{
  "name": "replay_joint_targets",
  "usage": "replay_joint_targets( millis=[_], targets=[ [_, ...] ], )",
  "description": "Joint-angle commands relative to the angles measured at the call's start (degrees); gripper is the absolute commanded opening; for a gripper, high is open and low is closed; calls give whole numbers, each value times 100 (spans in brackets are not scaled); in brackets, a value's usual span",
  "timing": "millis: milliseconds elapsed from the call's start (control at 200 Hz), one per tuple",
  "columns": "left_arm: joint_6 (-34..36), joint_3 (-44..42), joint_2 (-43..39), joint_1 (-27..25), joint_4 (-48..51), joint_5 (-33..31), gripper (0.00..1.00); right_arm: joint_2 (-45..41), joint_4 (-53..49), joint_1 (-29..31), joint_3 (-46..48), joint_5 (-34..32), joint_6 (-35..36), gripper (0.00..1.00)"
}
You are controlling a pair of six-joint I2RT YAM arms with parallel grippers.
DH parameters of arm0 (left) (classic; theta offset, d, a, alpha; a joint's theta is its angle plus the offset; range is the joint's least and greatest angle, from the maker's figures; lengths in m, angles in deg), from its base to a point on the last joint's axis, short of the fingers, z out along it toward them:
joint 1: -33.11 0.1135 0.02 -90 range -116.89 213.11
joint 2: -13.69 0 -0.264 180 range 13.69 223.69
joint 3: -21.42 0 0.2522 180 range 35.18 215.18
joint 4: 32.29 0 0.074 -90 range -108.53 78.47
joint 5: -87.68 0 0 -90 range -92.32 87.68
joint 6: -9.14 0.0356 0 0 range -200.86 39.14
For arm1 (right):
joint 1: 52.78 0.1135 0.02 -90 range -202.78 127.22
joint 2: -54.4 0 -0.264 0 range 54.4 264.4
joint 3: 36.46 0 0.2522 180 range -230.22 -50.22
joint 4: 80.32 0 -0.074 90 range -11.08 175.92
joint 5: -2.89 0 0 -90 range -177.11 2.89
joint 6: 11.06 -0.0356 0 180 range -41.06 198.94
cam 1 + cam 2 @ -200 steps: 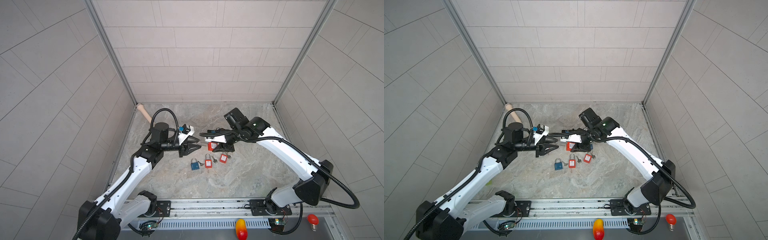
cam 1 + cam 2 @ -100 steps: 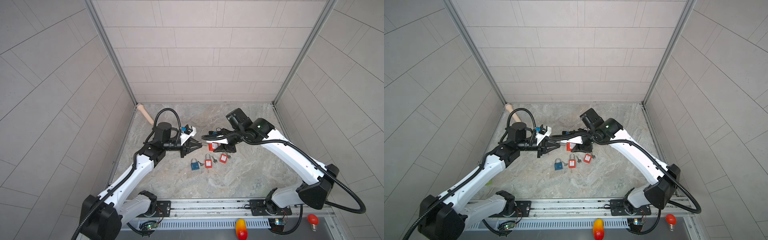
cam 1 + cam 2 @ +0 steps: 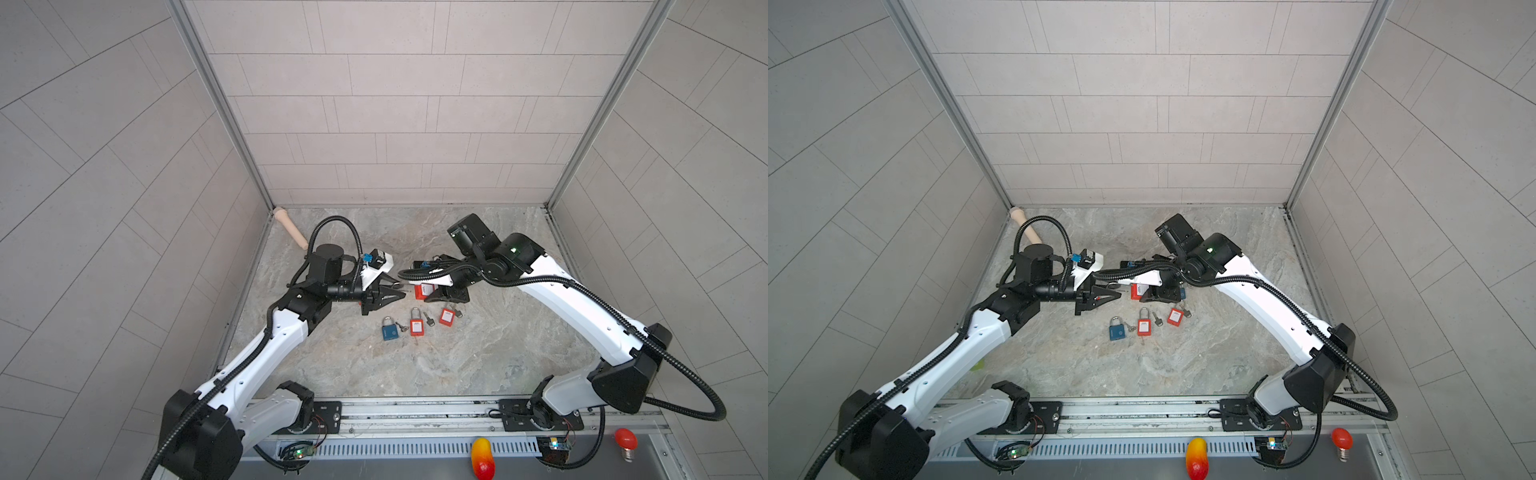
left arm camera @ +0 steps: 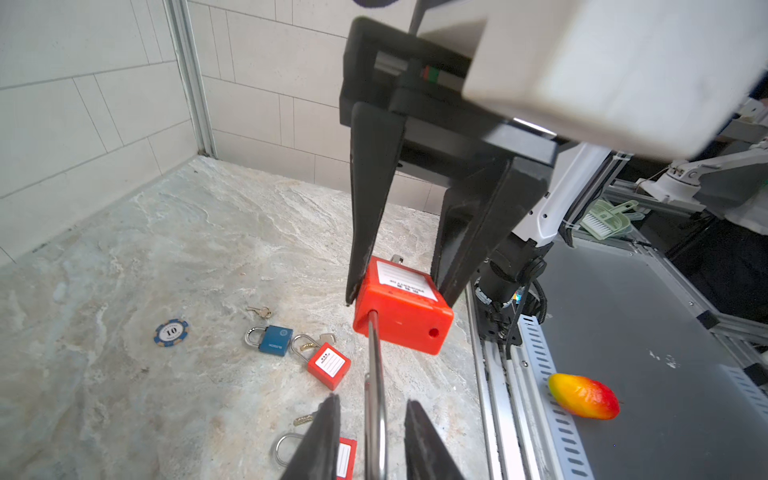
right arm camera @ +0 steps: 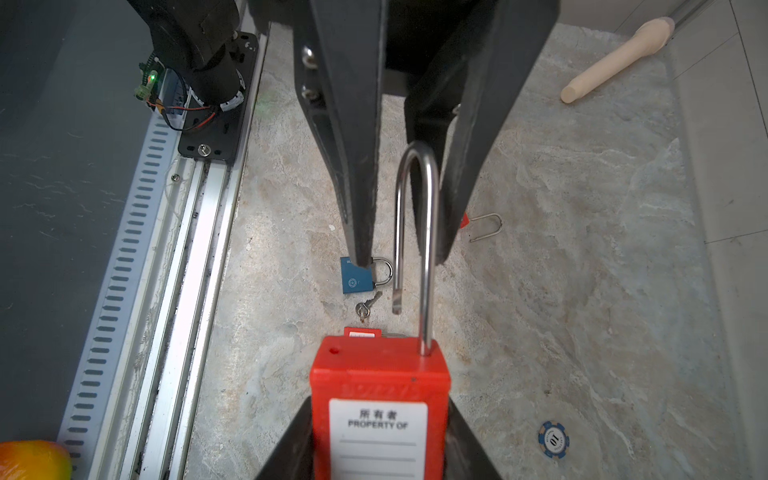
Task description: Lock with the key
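My right gripper (image 5: 380, 402) is shut on the body of a red padlock (image 5: 378, 386) with a white label, held above the floor; both show in a top view, right gripper (image 3: 430, 291) and red padlock (image 3: 424, 289). Its steel shackle (image 5: 417, 174) is raised, with one leg in the body and the free end clear of it. My left gripper (image 4: 372, 400) is open with a finger on either side of the shackle (image 4: 376, 395) and a gap on both sides. A bit of metal (image 4: 397, 258) shows at the body's far end. I cannot tell whether it is the key.
On the floor below lie a blue padlock (image 3: 390, 331), two red padlocks (image 3: 416, 326) (image 3: 446, 316) and loose keys (image 3: 428, 318). A poker chip (image 4: 171, 332) lies apart. A wooden handle (image 3: 291, 228) rests in the back left corner. A toy mango (image 3: 482, 455) sits beyond the front rail.
My left gripper's jaws looked closer together half a second ago and stand wider apart now. Both arms have stayed almost where they were, with the padlock still in the right gripper.
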Motion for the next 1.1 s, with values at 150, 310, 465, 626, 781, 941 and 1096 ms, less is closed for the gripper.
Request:
replay_joint_targets(
  millis=[150, 310, 465, 626, 781, 941, 1096],
  targets=[
    [329, -19, -424, -29, 18, -346, 31, -60, -171, 37, -45, 80, 131, 15],
    [367, -12, -446, -54, 65, -268, 24, -82, -161, 39, 2, 100, 110, 15],
    [353, 58, -363, -143, 87, -162, 14, -74, -170, 40, -24, 94, 118, 15],
    [331, 103, -292, -213, 83, -112, 3, -63, -168, 48, -29, 59, 127, 15],
    [145, 117, -189, -264, 9, -39, 0, -55, -27, 48, -10, -29, 127, 21],
    [-488, -44, -175, -284, -694, -63, 0, -47, -33, 55, -21, -201, 216, 52],
    [-948, -181, -169, -284, -1316, -95, 0, -234, -141, -8, 131, -504, 207, 63]
  ],
)
